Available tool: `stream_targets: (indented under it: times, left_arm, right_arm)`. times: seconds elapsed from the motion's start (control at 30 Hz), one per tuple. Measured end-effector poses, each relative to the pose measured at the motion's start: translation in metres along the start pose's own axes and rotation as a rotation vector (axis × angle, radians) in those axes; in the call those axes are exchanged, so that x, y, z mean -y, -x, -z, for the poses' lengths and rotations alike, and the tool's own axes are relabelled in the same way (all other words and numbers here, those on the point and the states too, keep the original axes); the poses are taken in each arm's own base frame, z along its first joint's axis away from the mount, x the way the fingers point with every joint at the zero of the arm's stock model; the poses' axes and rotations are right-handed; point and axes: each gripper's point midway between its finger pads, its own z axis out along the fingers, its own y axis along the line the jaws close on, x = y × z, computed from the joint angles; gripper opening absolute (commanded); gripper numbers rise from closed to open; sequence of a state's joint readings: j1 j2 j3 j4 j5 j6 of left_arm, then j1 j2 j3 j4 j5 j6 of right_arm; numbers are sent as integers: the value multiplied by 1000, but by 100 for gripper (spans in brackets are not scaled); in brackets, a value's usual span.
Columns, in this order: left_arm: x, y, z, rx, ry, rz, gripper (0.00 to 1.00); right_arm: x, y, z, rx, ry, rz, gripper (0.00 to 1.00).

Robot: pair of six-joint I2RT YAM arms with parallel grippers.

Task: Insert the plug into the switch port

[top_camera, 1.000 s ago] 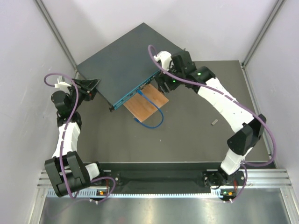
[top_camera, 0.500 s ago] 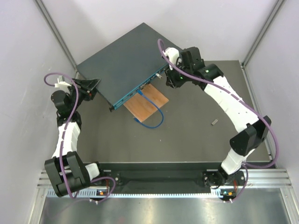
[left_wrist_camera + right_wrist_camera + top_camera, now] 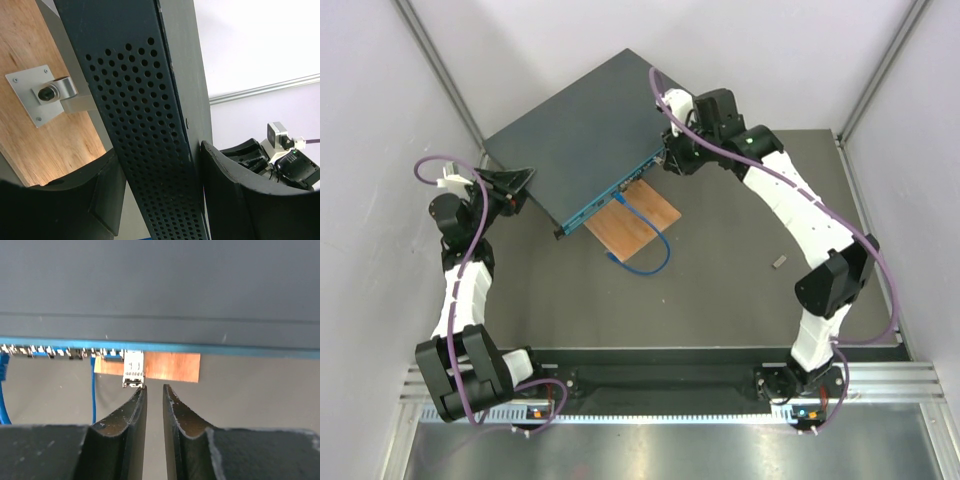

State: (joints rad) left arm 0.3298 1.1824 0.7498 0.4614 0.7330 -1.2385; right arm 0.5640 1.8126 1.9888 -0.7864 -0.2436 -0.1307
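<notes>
The switch (image 3: 575, 135) is a large flat box of dark blue-teal metal. It lies flat and is turned on a diagonal. Its narrow side wall, full of small round holes, stands between the two fingers of the left gripper (image 3: 160, 149), and both fingers touch it. Its long front face is of a lighter teal and carries a row of small ports; this face runs across just ahead of the right gripper (image 3: 154, 387). The plug (image 3: 133, 371) is small and whitish. It sticks out from the port row just beyond the fingertips of the right gripper, a little to one side of the gap. Whether it is fully seated, I cannot tell.
</notes>
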Motion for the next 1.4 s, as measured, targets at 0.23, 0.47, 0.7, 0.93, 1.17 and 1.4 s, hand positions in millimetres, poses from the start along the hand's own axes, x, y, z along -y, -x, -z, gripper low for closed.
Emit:
stream_targets:
  times: [0.23, 0.47, 0.7, 0.93, 1.17, 1.4]
  left_arm:
    - [0, 0, 0, 0, 1, -2, 0]
    - [-1, 0, 0, 1, 2, -2, 0]
    - [-1, 0, 0, 1, 3, -4, 0]
    - [-1, 0, 0, 3, 5, -4, 0]
    - [-1, 0, -1, 0, 11, -6, 12]
    - [0, 1, 0, -18, 29, -10, 61]
  right_arm:
    - [-7, 16, -10, 33, 21, -4, 18]
    - [-10, 18, -11, 34, 27, -27, 15]
    - [-11, 19, -12, 35, 27, -48, 1]
    - [-10, 21, -15, 53, 21, -50, 0]
    - [-10, 20, -14, 61, 24, -46, 3]
    - [-9, 11, -8, 92, 20, 15, 35]
